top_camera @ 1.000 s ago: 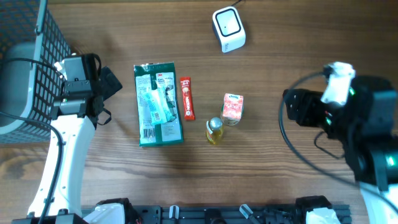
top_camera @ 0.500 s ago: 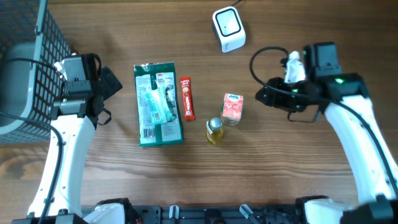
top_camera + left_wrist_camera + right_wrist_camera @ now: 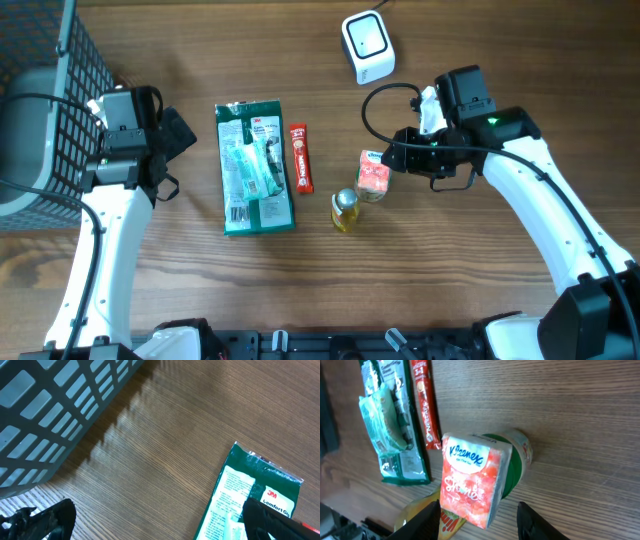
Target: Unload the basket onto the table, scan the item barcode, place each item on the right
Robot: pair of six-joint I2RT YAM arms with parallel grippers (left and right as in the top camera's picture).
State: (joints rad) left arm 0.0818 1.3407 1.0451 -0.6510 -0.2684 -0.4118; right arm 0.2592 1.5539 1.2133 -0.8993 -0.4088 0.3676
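Note:
A red-and-white Kleenex tissue pack [image 3: 374,172] stands mid-table on a green-lidded item [image 3: 518,462]. My right gripper [image 3: 396,157] has come up to the pack's right side. In the right wrist view the right gripper [image 3: 480,522] is open, with its black fingers [image 3: 427,520] either side of the pack [image 3: 475,482] and a gap showing on the right. The white scanner [image 3: 367,46] sits at the back of the table. My left gripper [image 3: 172,140] hangs open left of the green 3M package [image 3: 255,167], holding nothing.
A red Nescafe stick [image 3: 300,157] lies between the green package and the tissue pack. A small yellow bottle [image 3: 345,210] stands just in front of the pack. A grey plastic basket [image 3: 40,100] fills the left edge, and the left wrist view shows its wall [image 3: 50,405].
My right arm has swung in from the far right edge to the tissue pack, jaws still apart. The left arm and the items have not moved.

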